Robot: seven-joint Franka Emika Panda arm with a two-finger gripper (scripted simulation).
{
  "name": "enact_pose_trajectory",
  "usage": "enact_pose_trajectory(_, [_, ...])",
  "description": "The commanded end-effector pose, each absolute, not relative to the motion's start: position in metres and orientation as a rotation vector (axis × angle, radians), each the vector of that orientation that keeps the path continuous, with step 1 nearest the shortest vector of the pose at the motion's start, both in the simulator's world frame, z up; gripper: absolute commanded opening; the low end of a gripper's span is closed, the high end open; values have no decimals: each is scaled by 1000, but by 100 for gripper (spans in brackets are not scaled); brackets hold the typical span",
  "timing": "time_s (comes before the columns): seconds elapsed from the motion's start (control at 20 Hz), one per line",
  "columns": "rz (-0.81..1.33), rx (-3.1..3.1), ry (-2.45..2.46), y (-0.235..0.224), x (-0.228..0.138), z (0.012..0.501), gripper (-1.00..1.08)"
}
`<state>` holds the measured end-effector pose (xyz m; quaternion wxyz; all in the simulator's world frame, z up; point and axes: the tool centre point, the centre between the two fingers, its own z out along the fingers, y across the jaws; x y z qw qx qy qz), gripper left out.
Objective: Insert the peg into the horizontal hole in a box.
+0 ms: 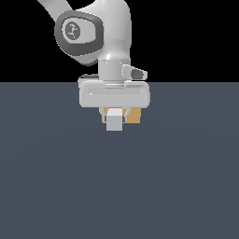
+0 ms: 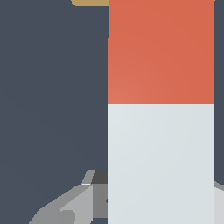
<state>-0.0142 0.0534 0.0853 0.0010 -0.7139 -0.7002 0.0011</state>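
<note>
The peg points away from the exterior camera, its white end (image 1: 114, 124) facing it and a sliver of the orange-red end (image 1: 115, 112) under the hand. My gripper (image 1: 114, 113) is shut on the peg from above. The tan box (image 1: 134, 116) stands just behind the peg, mostly covered by the hand and peg. The hole is hidden. In the wrist view the peg fills most of the frame's right half, orange-red part (image 2: 161, 52) beyond the white part (image 2: 161, 162), with one grey finger (image 2: 65, 210) beside it and a strip of the box (image 2: 89, 2) past the orange end.
A flat dark grey-blue floor (image 1: 119, 186) spreads all around the box and the peg. Nothing else shows on it. The arm's white links (image 1: 107, 32) rise above the hand against a black background.
</note>
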Motion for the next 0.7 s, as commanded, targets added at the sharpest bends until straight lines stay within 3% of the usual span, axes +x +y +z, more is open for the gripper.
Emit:
enact_pose_trajectory(0.0, [0, -2256, -2186, 68, -10, 92, -100])
enact_pose_trajectory(0.65, [0, -2273, -2169, 91, -3, 100, -100])
